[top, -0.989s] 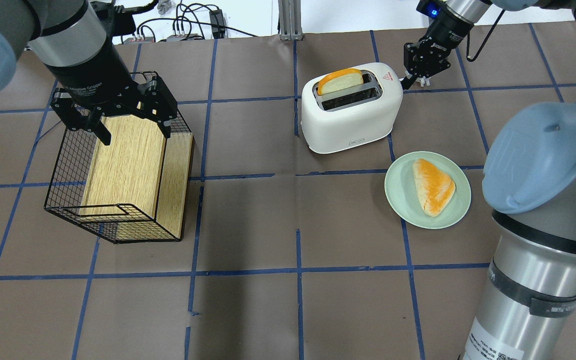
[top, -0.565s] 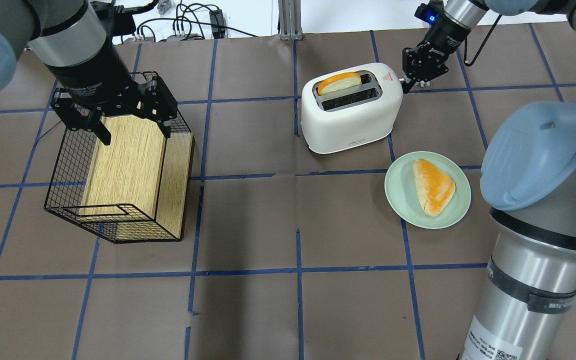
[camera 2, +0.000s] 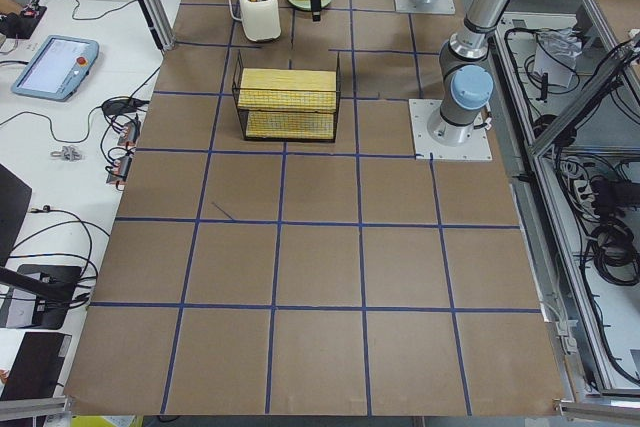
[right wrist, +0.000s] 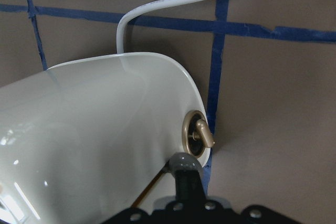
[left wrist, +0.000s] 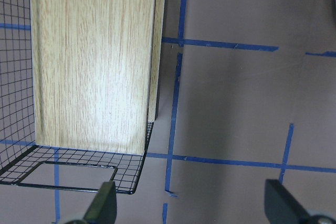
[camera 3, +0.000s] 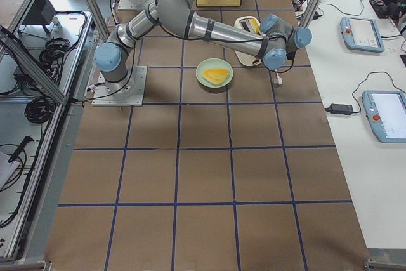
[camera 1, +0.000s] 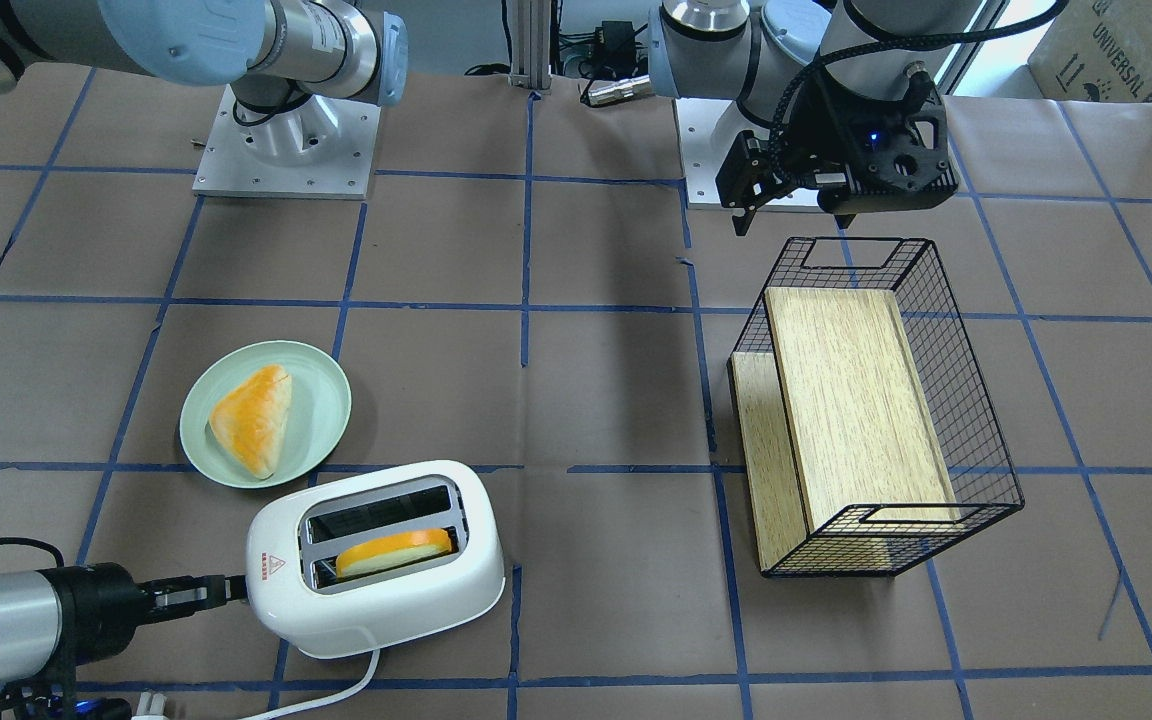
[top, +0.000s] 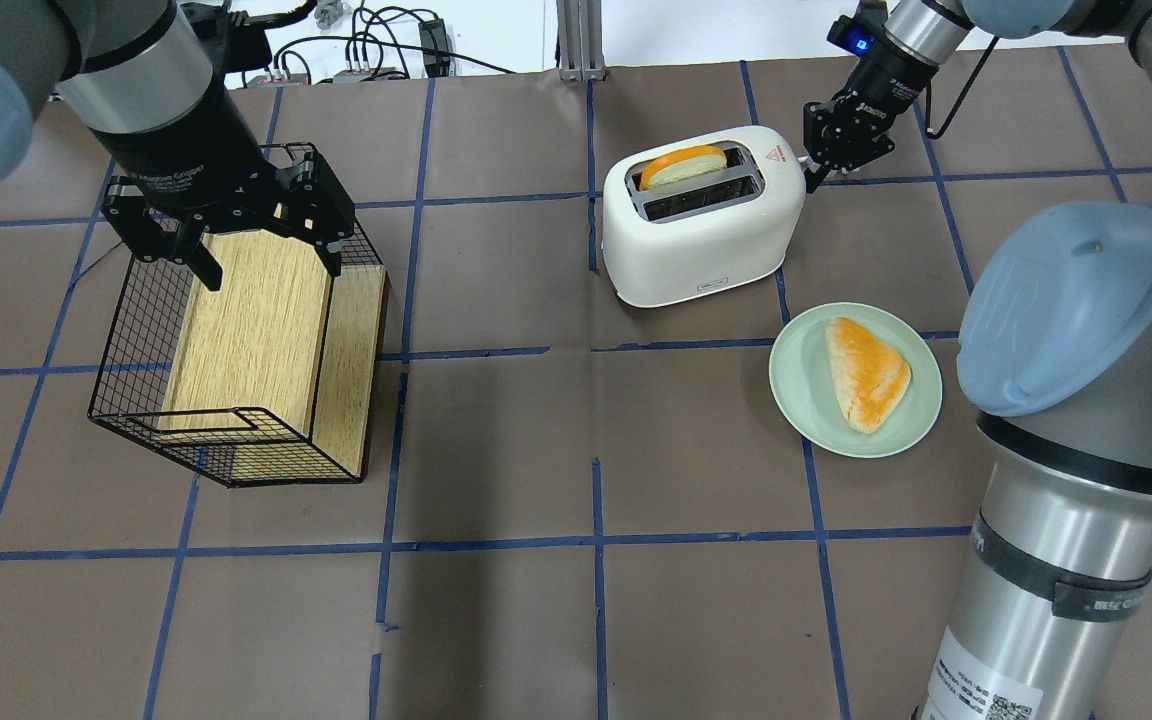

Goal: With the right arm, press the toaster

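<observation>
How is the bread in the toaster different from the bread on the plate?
The bread in the toaster stands on its edge in a slot of the toaster. The bread on the plate lies flat on the green plate. The toaster one shows only its curved top, while the plate one shows whole, as a rounded triangle. Both are orange and cream.

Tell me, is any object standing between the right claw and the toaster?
Nothing visible does. The right claw is directly at the end wall of the toaster, beside its knob. The plate lies off to the side.
</observation>
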You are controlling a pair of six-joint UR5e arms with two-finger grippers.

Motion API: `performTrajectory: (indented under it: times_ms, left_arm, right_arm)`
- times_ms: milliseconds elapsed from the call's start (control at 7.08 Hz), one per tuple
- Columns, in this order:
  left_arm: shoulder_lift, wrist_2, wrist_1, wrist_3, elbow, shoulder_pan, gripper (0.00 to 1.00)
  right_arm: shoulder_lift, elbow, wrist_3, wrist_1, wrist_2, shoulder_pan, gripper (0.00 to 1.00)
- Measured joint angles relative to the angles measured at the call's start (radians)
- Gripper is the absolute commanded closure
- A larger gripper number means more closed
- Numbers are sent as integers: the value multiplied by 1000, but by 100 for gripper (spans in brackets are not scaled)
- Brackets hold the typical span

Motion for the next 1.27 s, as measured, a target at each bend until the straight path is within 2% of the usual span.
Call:
performTrajectory:
  times_ms: [424, 565, 707, 848, 989, 1272]
  left_arm:
    - [0, 0, 0, 0, 0, 0, 0]
    - [0, 0, 0, 0, 0, 0, 0]
    - [0, 0, 0, 0, 1, 0, 0]
    - [0, 0, 0, 0, 0, 0, 0]
    - [0, 0, 0, 0, 0, 0, 0]
    - [0, 0, 1, 0, 0, 0, 0]
  right_arm:
    - [-1, -3, 5, 0, -1, 2, 94]
    - [-21, -5, 12, 0, -9, 3, 79]
    - [-52, -6, 17, -1, -32, 5, 21]
    - [-93, -6, 27, -2, -65, 7, 0]
    - [-139, -5, 46, -4, -104, 14, 0]
    - [-241, -4, 70, -43, -265, 70, 0]
